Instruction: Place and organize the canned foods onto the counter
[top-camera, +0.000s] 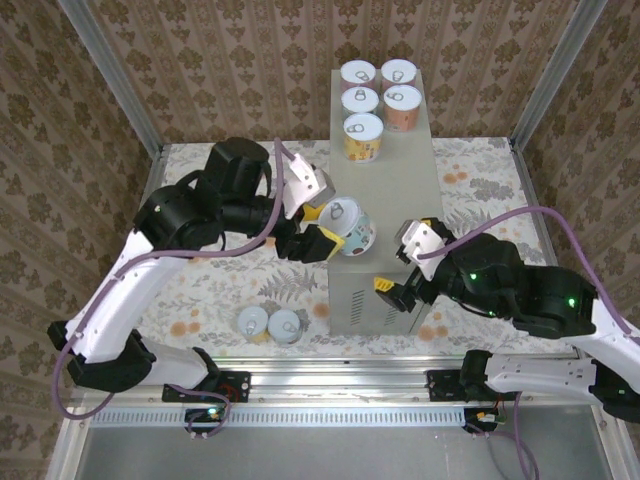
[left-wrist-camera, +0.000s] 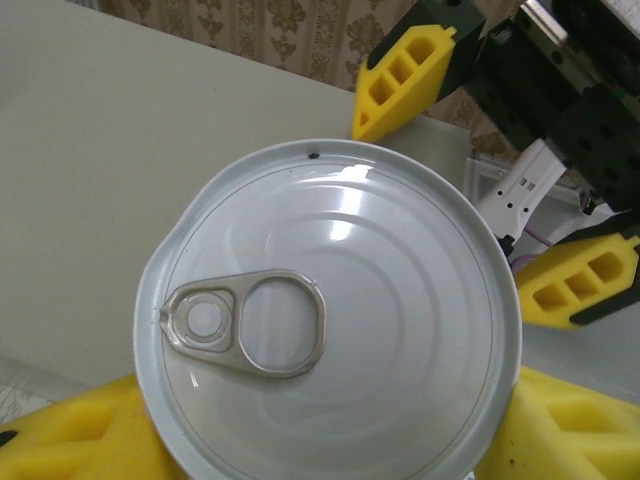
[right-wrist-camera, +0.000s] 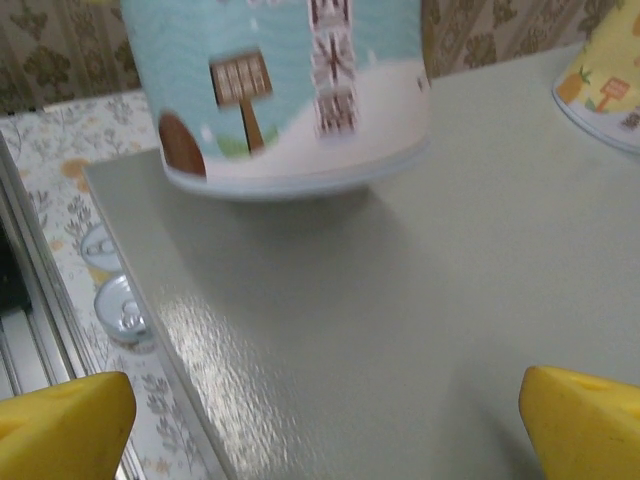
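We see our left tool (top-camera: 325, 222) pinching a teal can (top-camera: 348, 222) mid-frame over the grey tabletop (top-camera: 395, 190), right tool (right-wrist-camera: 320, 430) spread lower right, five cans (top-camera: 363, 100) upper centre

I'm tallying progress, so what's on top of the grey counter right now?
Five cans stand grouped at the counter's far end. The left gripper holds a sixth, teal can at its near left edge. Whether that can's base touches the top is hidden.
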